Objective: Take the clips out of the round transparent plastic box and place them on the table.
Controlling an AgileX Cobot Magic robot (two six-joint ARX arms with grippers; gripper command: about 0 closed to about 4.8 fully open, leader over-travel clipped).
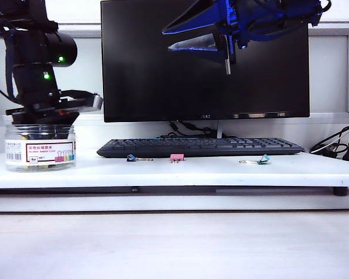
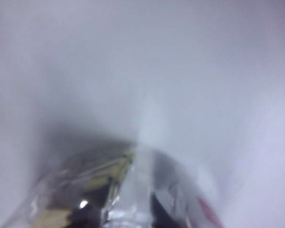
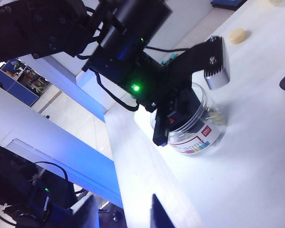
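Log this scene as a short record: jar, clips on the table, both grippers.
jar: round transparent plastic box at the table's left end, yellow clips inside
clips out on the table: blue clip, pink clip, teal clip, by the keyboard
left gripper: reaching into the jar's mouth
right gripper: raised before the monitor, fingers apart, empty

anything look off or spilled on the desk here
Nothing spilled or damaged. The round transparent plastic box stands upright on the table with the left claw reaching into it. A blue clip, pink clip and teal clip lie loose before the keyboard. The right claw hovers open.
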